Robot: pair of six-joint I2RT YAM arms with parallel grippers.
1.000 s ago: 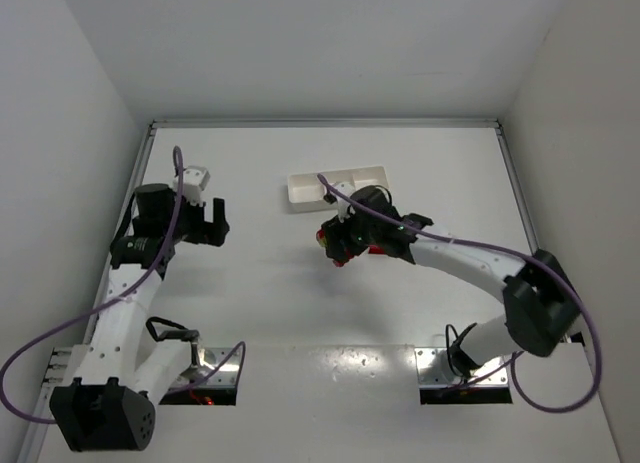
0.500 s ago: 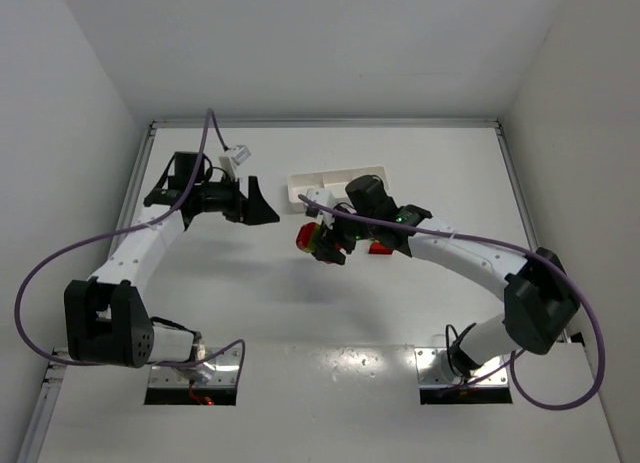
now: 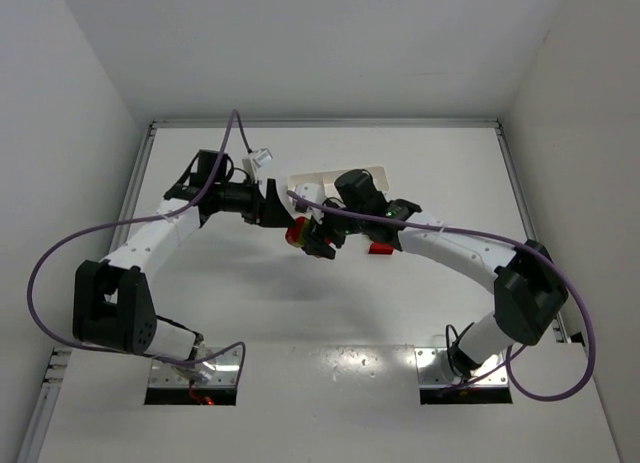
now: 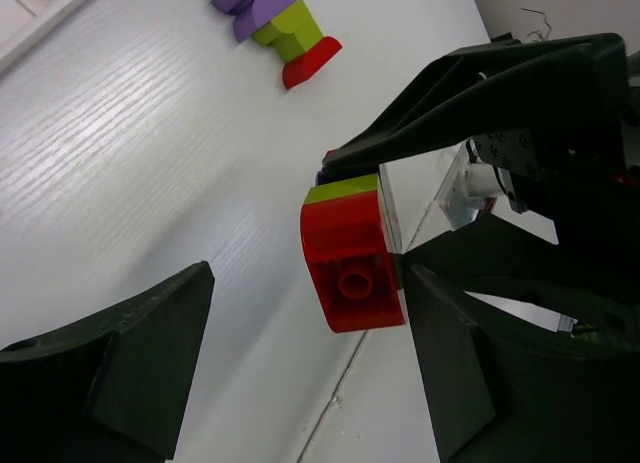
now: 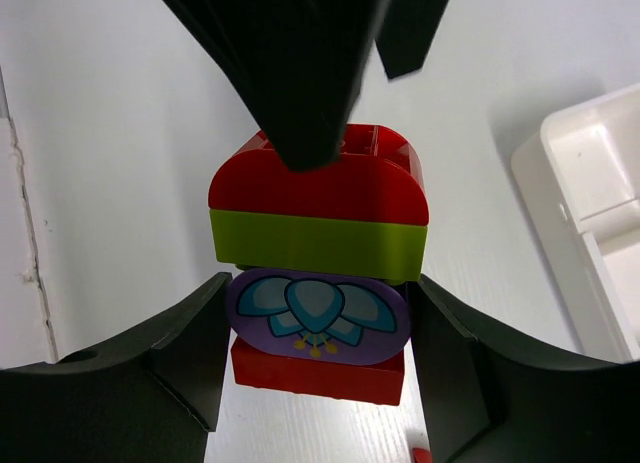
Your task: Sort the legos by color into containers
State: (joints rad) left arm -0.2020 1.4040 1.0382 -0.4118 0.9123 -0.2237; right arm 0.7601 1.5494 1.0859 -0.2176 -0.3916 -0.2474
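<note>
My right gripper point(image 3: 318, 238) is shut on a multicolour lego clump point(image 5: 318, 263), stacked red, yellow-green, purple and red, and holds it above the table. The fingers point(image 5: 190, 343) grip its purple and lower red bricks. My left gripper point(image 3: 275, 208) is open, its jaws either side of the clump's red end brick point(image 4: 350, 268), which sits close to one finger point(image 4: 450, 373). A second clump point(image 4: 275, 23) of purple, yellow-green and red lies on the table, showing as red in the top view point(image 3: 377, 248). The white tray point(image 3: 335, 183) lies just behind both grippers.
The tray's corner shows in the right wrist view point(image 5: 590, 203) and in the left wrist view point(image 4: 30, 3). A raised rail point(image 3: 330, 123) runs along the table's far edge. The two arms meet at mid-table, in front of the tray.
My left arm has swung from the left side to the centre, its open jaws now at the clump. My right gripper has carried the clump up and leftward to meet it.
</note>
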